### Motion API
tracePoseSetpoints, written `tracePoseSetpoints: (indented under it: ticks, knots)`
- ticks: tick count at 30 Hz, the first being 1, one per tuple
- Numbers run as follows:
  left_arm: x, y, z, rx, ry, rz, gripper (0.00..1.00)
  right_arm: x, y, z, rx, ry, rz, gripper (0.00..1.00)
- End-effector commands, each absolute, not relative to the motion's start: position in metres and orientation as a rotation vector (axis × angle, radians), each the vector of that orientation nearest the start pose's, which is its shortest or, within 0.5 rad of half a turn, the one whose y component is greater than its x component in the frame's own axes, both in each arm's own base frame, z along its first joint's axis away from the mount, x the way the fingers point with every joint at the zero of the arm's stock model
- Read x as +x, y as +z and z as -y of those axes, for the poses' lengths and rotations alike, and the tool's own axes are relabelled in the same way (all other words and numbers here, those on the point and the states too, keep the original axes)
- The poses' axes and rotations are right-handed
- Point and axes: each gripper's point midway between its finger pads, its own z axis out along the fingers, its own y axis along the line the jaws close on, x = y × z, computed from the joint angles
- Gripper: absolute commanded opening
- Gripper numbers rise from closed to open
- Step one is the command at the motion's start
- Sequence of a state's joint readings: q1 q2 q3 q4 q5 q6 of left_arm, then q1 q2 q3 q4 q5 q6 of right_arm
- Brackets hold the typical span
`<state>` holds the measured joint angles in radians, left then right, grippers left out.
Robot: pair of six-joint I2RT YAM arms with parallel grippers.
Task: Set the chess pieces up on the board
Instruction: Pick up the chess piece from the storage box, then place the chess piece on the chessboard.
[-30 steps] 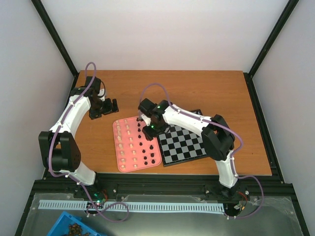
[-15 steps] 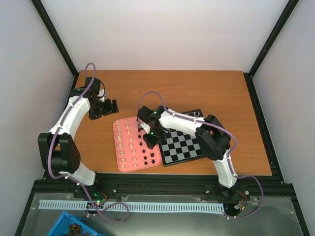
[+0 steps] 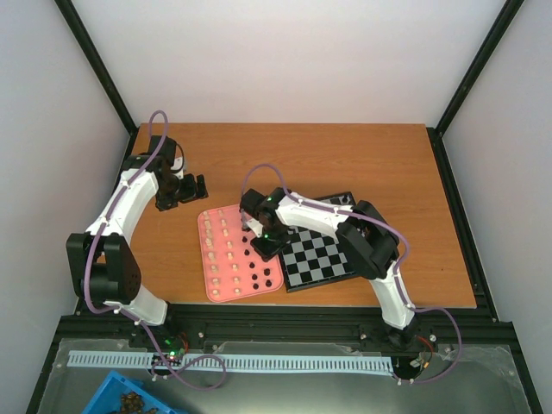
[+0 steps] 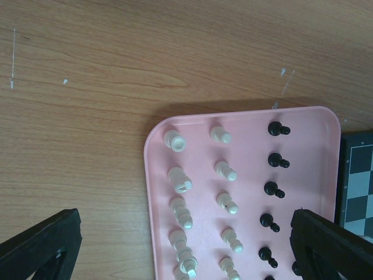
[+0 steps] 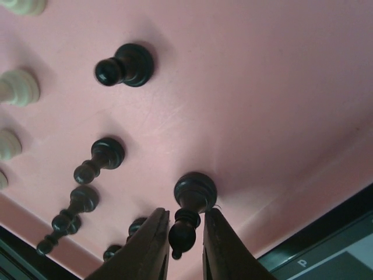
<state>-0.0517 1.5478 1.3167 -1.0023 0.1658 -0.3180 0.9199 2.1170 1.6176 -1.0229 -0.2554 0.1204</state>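
The pink tray (image 3: 210, 259) holds cream chess pieces (image 4: 174, 140) in its left columns and black chess pieces (image 4: 274, 129) to their right. My right gripper (image 5: 185, 217) is down over the tray's right side (image 3: 263, 244), its fingers (image 5: 152, 242) closed against a black piece (image 5: 195, 193) that stands on the tray. The board (image 3: 323, 252) lies just right of the tray, with no pieces showing along its far edge. My left gripper (image 3: 191, 188) hangs open above the table past the tray's far left corner, its fingers (image 4: 41, 242) wide apart and holding nothing.
The tray's far rim (image 4: 245, 112) lies on the bare wooden table (image 4: 116, 70). The board's black border (image 5: 344, 242) runs close beside the tray at my right gripper. A blue bin (image 3: 129, 398) sits below the table's near edge.
My right gripper moved a little toward the table's near edge and down over the tray's black pieces and its fingers closed in on one of them. The left arm stayed still.
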Motion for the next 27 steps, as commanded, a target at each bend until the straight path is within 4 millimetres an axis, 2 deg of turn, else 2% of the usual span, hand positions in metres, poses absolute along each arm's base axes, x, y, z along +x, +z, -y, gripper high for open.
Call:
tracePoseSetpoints:
  ticks: [1, 6, 11, 15, 18, 22, 27]
  knots:
    - [0.346, 0.158, 0.05, -0.319, -0.336, -2.773, 1.0, 0.217, 0.036, -0.358, -1.281, 0.375, -2.932, 0.16]
    - [0.348, 0.159, 0.05, -0.321, -0.339, -2.774, 1.0, 0.22, 0.042, -0.356, -1.282, 0.349, -2.916, 0.04]
    - [0.348, 0.159, 0.05, -0.319, -0.337, -2.774, 1.0, 0.231, 0.065, -0.347, -1.225, 0.287, -2.853, 0.03]
    - [0.349, 0.16, 0.051, -0.319, -0.341, -2.772, 1.0, 0.245, 0.087, -0.329, -1.092, 0.256, -2.84, 0.03]
    - [0.349, 0.161, 0.051, -0.318, -0.341, -2.771, 1.0, 0.257, 0.104, -0.303, -0.957, 0.226, -2.838, 0.03]
    - [0.349, 0.159, 0.051, -0.32, -0.348, -2.772, 1.0, 0.265, 0.116, -0.251, -0.761, 0.164, -2.865, 0.03]
    - [0.349, 0.159, 0.052, -0.322, -0.353, -2.772, 1.0, 0.264, 0.106, -0.17, -0.465, 0.064, -2.954, 0.03]
